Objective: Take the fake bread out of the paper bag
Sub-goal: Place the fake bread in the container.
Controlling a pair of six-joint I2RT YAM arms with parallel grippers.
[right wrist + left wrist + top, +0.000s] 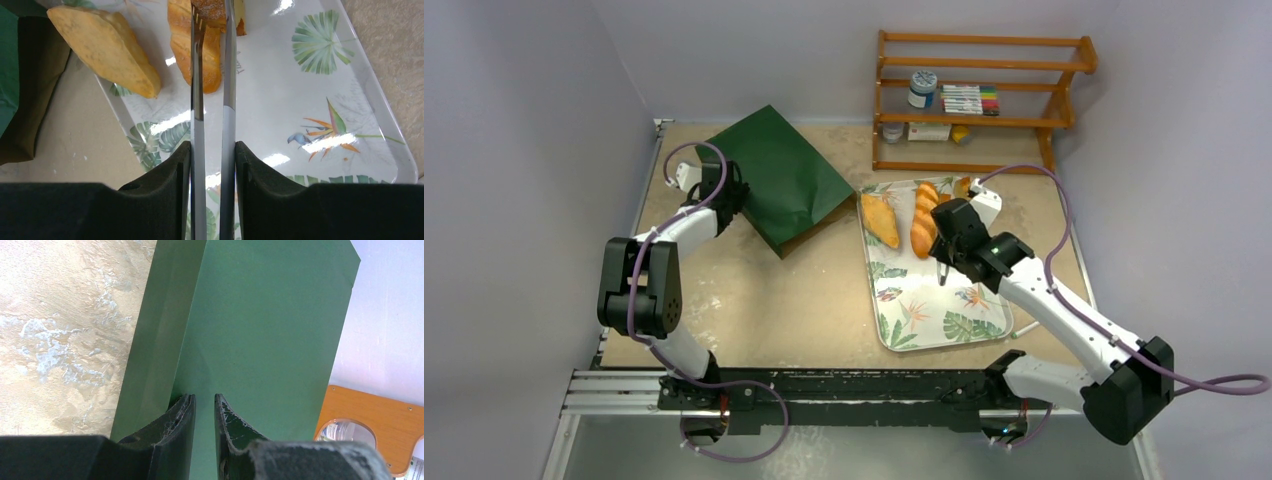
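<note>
Top external: arm bent, left pincer (730, 192) pinches the dark green paper bag (776, 168); right wrist shows right pincer (212, 147) clamping silver metal tongs (198, 100) on brown bread (214, 11).

Just ahead of the right gripper's (212, 145) jaws, the picture's top edge is cutting off the tips of the tongs (198, 100) and most of the brown bread piece (212, 12) between them. Under the left gripper's (205, 400) jaws, the paper bag (260, 325) is running out of frame, so any pinch on it is impossible to tell. The bag's walls are hiding its inside.
</note>
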